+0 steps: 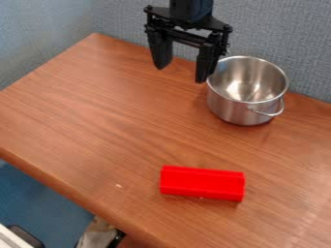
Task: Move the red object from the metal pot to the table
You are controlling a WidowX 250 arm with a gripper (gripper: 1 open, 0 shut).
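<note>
Wall: blue-grey and textured (65, 29), running behind the table from the left edge to the right.
Lower-left corner: 1 white-and-black item (14, 238), cut off by the frame, with a blue surface (39, 205) beside it, below the tabletop.
Below the near table edge: a small cluster of pale and dark items (100, 235), too small to make out.
Table: brown-red wood grain (104, 116), rounded along its near left edge, filling most of the view.
Gripper: black (183, 73), reaching down from the top over the far part of the table; its 2 fingers stand wide apart, as far as they seem to go, with nothing held between them.
Red block: bright red, elongated (203, 183), lying flat on the table near the front, its long side running roughly left to right, outside the pot and well apart from the gripper.
Metal pot: shiny silver (247, 90), upright on the table at the far right, mouth up, with 1 thin handle visible low on its near side; the right-hand finger in view is just beside its rim, and whether they touch I cannot tell.
</note>
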